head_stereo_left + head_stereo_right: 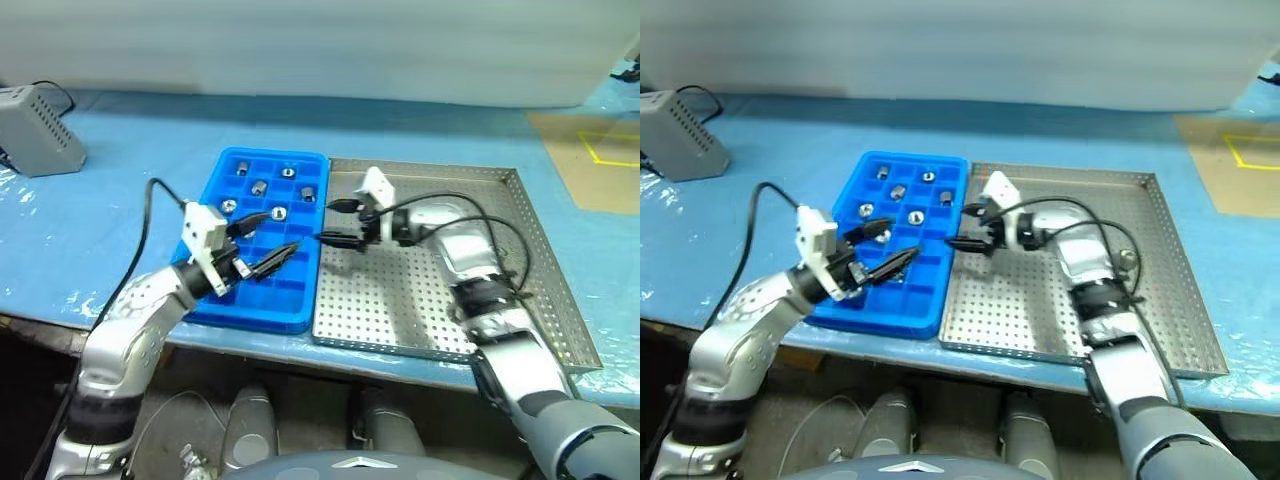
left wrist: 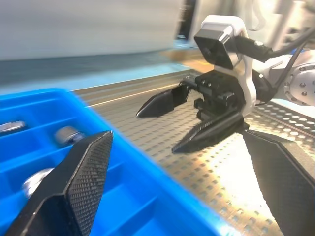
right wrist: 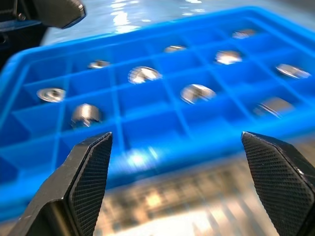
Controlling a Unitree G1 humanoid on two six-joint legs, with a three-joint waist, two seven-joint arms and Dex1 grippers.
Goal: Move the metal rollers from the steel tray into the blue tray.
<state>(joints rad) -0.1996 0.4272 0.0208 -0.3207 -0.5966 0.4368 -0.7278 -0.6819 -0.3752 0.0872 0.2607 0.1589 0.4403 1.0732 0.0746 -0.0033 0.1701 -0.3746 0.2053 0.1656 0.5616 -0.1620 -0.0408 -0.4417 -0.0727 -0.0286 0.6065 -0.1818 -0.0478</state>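
Left gripper (image 1: 268, 240): fingers spread wide, held nothing; hovered over near half of blue tray, pointing twd the right gripper.
Right gripper (image 1: 335, 222): jaws stood well apart, nothing betw them; sat over steel tray's left edge, just beside blue tray's right wall, tips aimed at the blue tray.
Gap betw grippers: short, tips near each other but apart, over the seam where the 2 trays meet.
Blue tray (image 1: 300, 310): long axis ran away from robot; right long edge touching or just beside steel tray's left rim, can't tell which. Near rows of compartments held some rollers.
Metal rollers (image 1: 259, 187): in both halves of blue tray, one per compartment, spread over sev rows. Some lay on their side, some stood on end w/ hole up; blur in right wrist view hid exact axis for most.
Steel tray (image 1: 540, 260): perforated base mostly bare around right arm; one roller seen on the visible part, arm covered a strip. Low rim all round, right rim angled outward in head view.
Room to move: open base right of and behind the right gripper; blue table cover (image 1: 120, 215) free to left of blue tray.
Grey box (image 1: 35, 128): far left on table, cable attached, well apart from trays.
Writing/labels: none readable. Yellow line marks on brown patch (image 1: 595, 160) at far right.
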